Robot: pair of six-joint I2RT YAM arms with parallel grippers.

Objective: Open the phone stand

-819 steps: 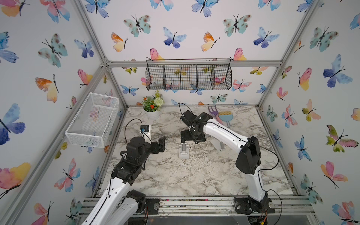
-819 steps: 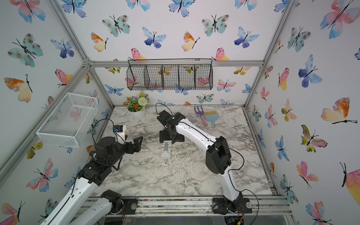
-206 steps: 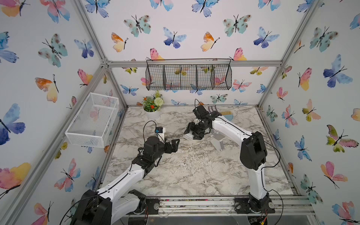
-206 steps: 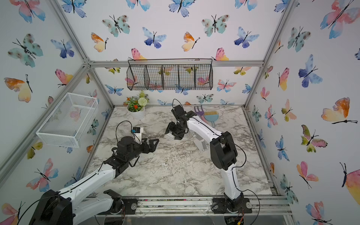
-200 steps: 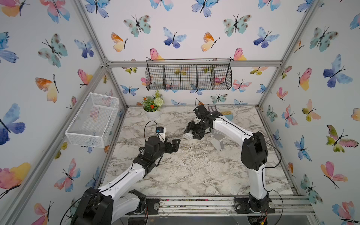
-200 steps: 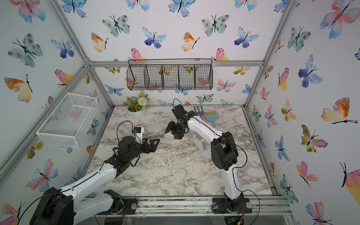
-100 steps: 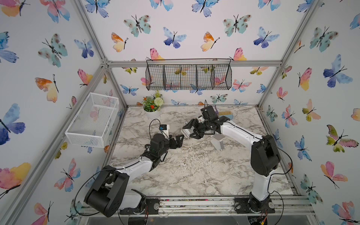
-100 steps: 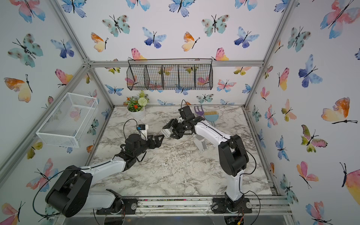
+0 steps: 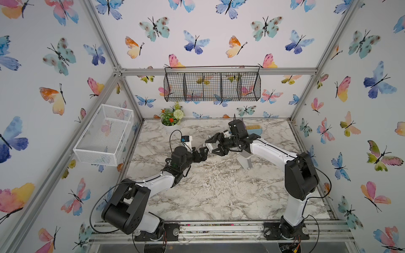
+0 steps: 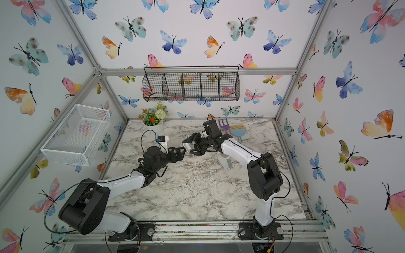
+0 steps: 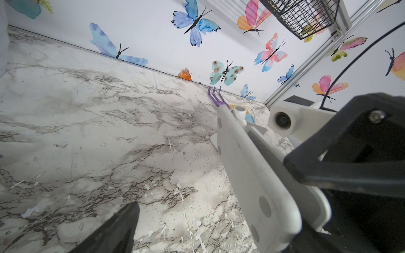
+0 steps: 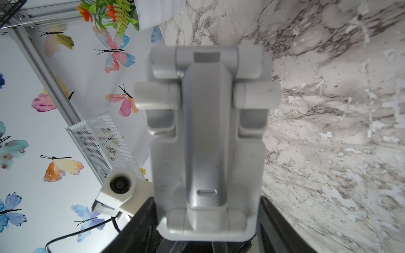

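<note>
Right wrist view: we are seeing the right gripper [image 12: 207, 219] clamping one end of the folded phone stand [image 12: 208, 142], holding it lifted over the marble table [image 12: 328, 131]. We are noting the left gripper [image 9: 203, 153] spread wide, just beside the stand's far end.

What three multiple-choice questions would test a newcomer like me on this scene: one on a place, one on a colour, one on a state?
1. Where does the flower pot stand?
A. inside a drawer
B. on the table, at its far edge
C. in the air

2. What colour is the little rake?
A. purple
B. red
C. green

3. What is the right gripper doing?
A. hanging open and empty
B. clamping the phone stand
C. clamping a cup

Answers: 1 B, the pot sits on the marble at the far side; 2 A, its prongs show purple; 3 B, the right wrist view shows the stand between the fingers.
</note>
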